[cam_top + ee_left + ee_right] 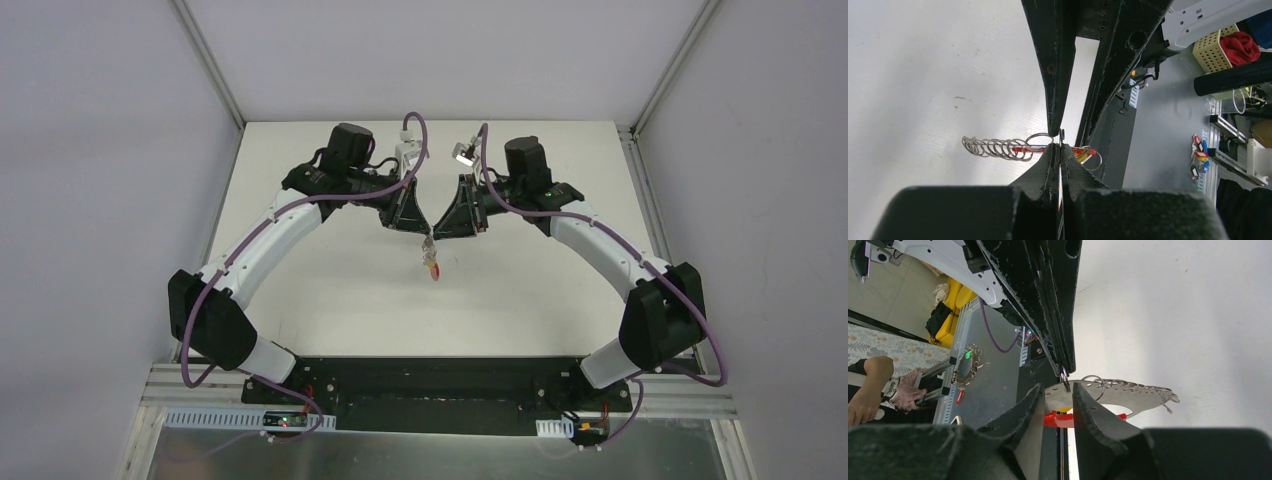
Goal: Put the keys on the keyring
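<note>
left gripper (1060, 150): pressed together on a thin metal sliver, probably the key (1066, 383), just above the keyring (998, 148)
right gripper (1055, 390): fingers apart, one either side of the thin metal sliver, not pinching it
keyring: under both tips, over the table (330, 300); lifted clear of it
key handling: tiny, light, stiff, slick; likely to twist in the pads, so pinch the head
keyring handling: stiff, flat metal plate; wire loops (990, 147) look springy and snag-prone; take the red band (1023, 149)

A white table (350, 310) sits between pale grey walls (90, 150).
</note>
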